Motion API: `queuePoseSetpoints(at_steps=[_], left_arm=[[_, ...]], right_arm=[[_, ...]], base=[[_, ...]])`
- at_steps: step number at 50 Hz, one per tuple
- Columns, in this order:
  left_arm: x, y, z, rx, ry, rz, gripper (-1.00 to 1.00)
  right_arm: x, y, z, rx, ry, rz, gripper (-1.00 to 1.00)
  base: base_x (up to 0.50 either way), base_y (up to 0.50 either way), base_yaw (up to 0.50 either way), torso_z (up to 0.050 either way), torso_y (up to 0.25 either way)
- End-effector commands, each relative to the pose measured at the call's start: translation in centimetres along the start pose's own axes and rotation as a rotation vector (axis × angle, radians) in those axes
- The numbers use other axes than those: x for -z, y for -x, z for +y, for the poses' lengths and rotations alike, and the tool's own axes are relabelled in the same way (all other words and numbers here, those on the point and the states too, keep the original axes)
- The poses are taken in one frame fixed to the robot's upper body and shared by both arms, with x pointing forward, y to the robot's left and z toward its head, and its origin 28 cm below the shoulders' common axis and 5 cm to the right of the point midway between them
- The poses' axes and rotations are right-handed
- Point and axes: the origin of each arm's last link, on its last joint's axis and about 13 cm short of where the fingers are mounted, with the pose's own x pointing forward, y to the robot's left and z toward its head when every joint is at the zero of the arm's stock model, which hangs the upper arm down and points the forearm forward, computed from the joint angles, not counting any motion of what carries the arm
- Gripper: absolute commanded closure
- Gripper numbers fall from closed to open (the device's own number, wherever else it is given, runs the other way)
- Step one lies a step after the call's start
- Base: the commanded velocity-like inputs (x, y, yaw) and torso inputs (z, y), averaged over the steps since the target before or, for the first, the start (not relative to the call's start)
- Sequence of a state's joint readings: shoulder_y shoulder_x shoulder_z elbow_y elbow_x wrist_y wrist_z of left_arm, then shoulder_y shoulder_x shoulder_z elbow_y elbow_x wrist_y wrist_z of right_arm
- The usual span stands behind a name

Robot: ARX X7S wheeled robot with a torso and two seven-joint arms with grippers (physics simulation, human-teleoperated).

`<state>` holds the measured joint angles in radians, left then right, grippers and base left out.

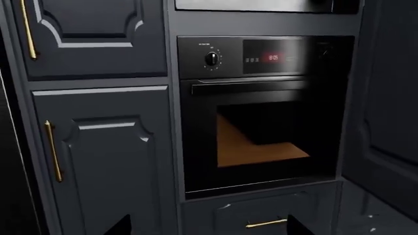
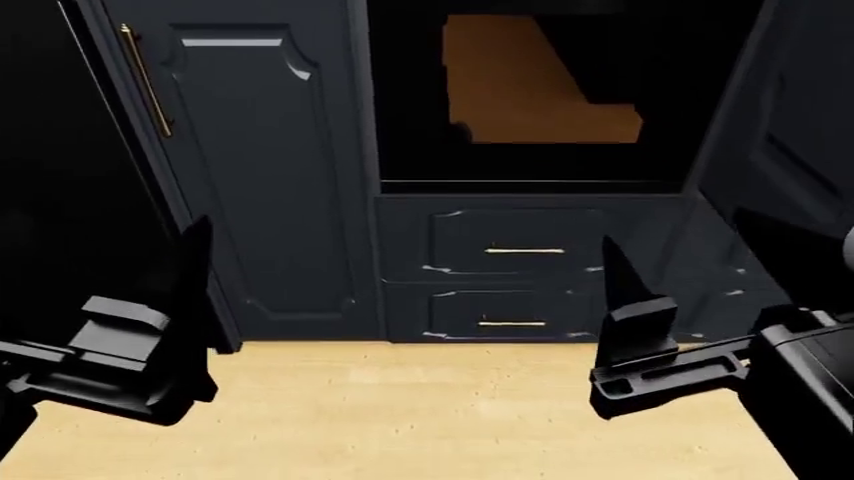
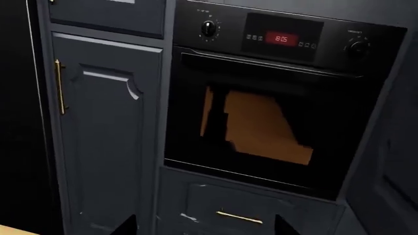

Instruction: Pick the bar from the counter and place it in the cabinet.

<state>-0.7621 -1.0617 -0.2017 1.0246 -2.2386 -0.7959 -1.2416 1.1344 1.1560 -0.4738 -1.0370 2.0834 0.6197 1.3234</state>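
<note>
Grippers, left point(image 2: 200, 290) and right point(image 2: 617, 300), were held open and empty before the panelled navy cabinet point(image 2: 254, 170); gold bar handles were visible.

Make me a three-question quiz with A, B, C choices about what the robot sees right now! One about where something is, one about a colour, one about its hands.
1. Where are the drawers compared with the oven?
A) above it B) below it C) inside it

2. What colour are the clock digits?
A) green B) blue C) red

3. What are the left hand and right hand doing?
A) both open, empty B) both gripping a packet C) both pulling handles

Answers: B, the drawers sit under the oven door; C, the digits glow red; A, each wrist view shows fingertips wide apart with nothing between.
</note>
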Motion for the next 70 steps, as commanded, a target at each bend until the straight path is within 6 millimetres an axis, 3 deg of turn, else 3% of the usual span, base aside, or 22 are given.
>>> queuePoseSetpoints(at_steps=[1, 31, 70], left_arm=[[-1.6, 0.8, -0.1, -0.003, -0.028, 0.0, -1.0], [-3.6, 2.0, -0.4, 0.016, -0.063, -0.04, -1.0], [-4.3, 2.7, -0.6, 0.032, -0.086, -0.056, -1.0]], right_arm=[[-1.5, 2.4, -0.8, 0.006, 0.026, -0.101, -1.0], [-3.9, 4.5, -1.0, 0.013, 0.054, -0.143, -1.0], [-4.4, 5.2, -1.0, 0.036, 0.042, -0.153, -1.0]], base=[[-0.5, 0.0, 0.0, 0.0, 0.0], [-0.5, 0.0, 0.0, 0.0, 0.0], [-0.48, 0.0, -0.07, 0.0, 0.0]])
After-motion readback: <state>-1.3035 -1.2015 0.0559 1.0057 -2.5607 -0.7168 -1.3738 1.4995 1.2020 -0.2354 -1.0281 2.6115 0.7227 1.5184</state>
